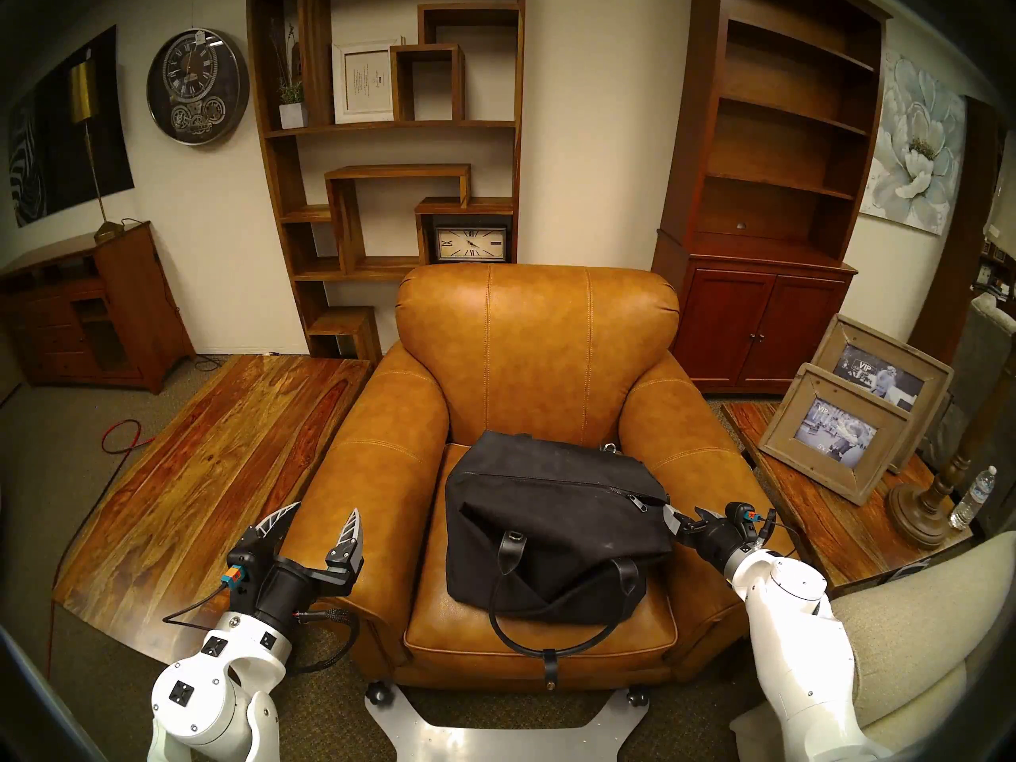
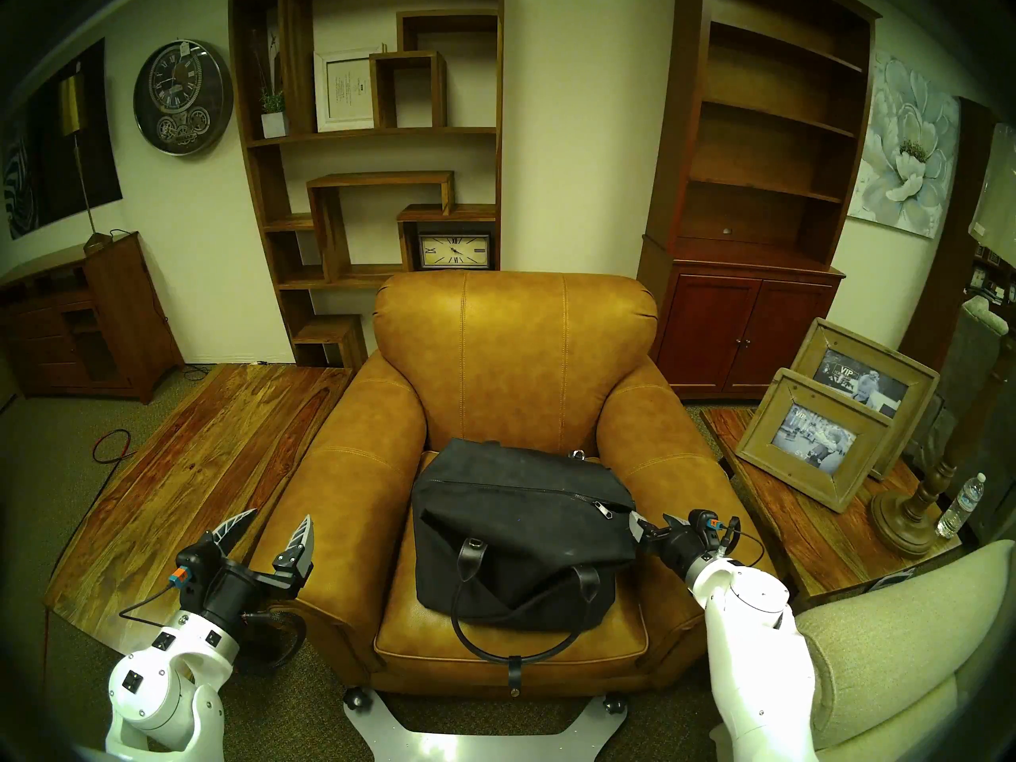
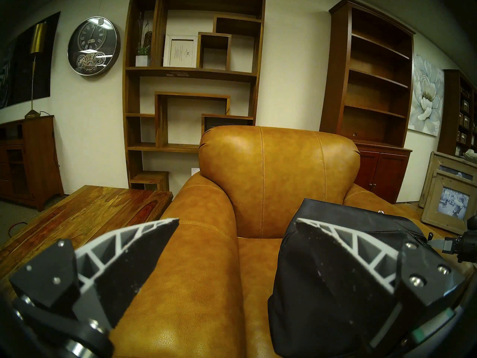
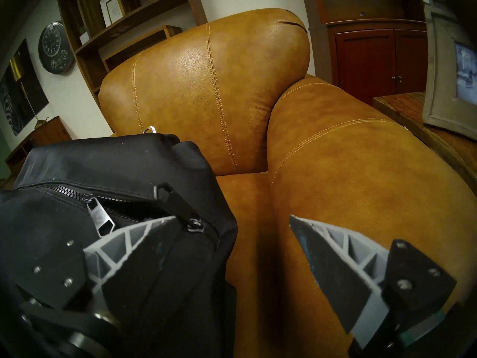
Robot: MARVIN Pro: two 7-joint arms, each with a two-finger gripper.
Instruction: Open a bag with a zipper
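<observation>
A tan leather armchair (image 1: 536, 359) fills the middle of the head view, its seat cushion carrying the bag (image 1: 550, 530), a soft black one slumped slightly toward the seat's front edge at six o'clock. One looped black handle (image 1: 528, 629) hangs off the bag's near side and over the cushion front. To the chair's three o'clock stands a wooden side table (image 1: 813, 524) with two framed pictures (image 1: 841, 442) leaning on it, and a water bottle (image 1: 974, 497) near its far corner.

The left gripper (image 1: 319, 519) hovers above the chair's armrest at about eight o'clock from the bag, well apart from it, fingers spread wide with nothing between them.

The right gripper (image 4: 229, 218) sits at the bag's three o'clock end. In the wrist view its jaws are parted: one finger (image 4: 134, 249) lies against the black canvas just beside the zipper's end, the other (image 4: 333, 259) over the armrest, gripping nothing.

The zipper (image 1: 555, 481) runs along the bag's top. Its teeth are parted at the right end, where the hexagonal pull tab (image 4: 102, 219) lies.
</observation>
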